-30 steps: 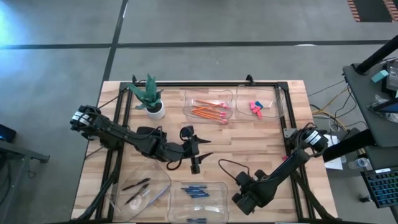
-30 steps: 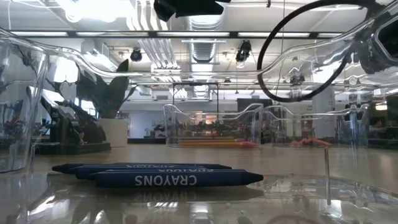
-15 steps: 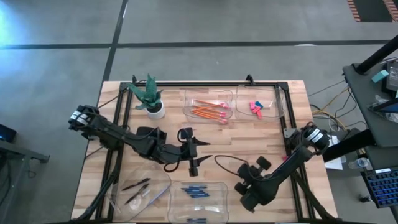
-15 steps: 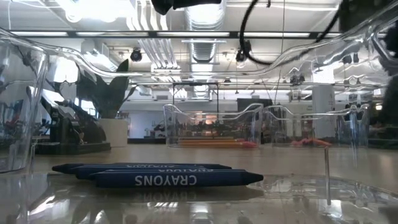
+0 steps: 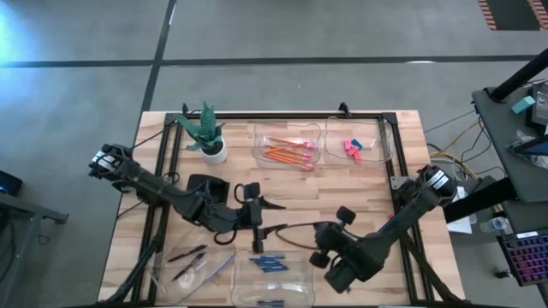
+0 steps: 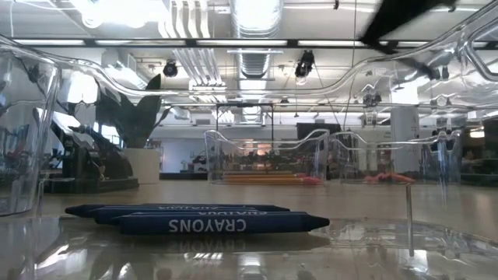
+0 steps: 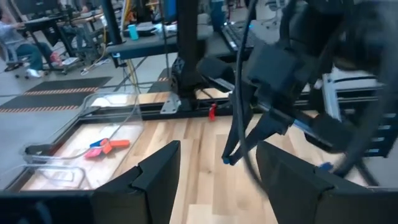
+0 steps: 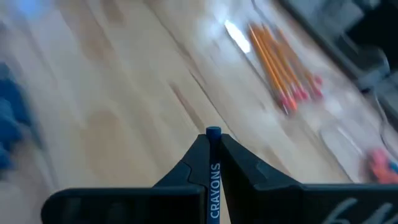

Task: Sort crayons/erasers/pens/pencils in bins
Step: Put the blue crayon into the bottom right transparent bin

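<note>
Blue crayon (image 8: 212, 177), lettered CRAYONS, sits clamped between the right gripper's (image 8: 211, 149) fingers, its tip poking out past them. That gripper (image 5: 259, 233) hangs over the table's (image 5: 377, 188) middle, just above the front bin (image 5: 300, 278) holding more crayons (image 5: 270, 263). Pens (image 5: 188, 261) lie in the bin (image 5: 218, 248) beside it. At the far edge, pencils (image 5: 287, 152) fill one bin (image 5: 259, 135) and erasers (image 5: 352, 148) the next (image 5: 383, 141). Close to the held crayon, the left gripper (image 5: 253, 198) hovers with fingers (image 7: 155, 174) spread wide and nothing between them. A potted plant (image 5: 206, 130) stands near the far left corner.
</note>
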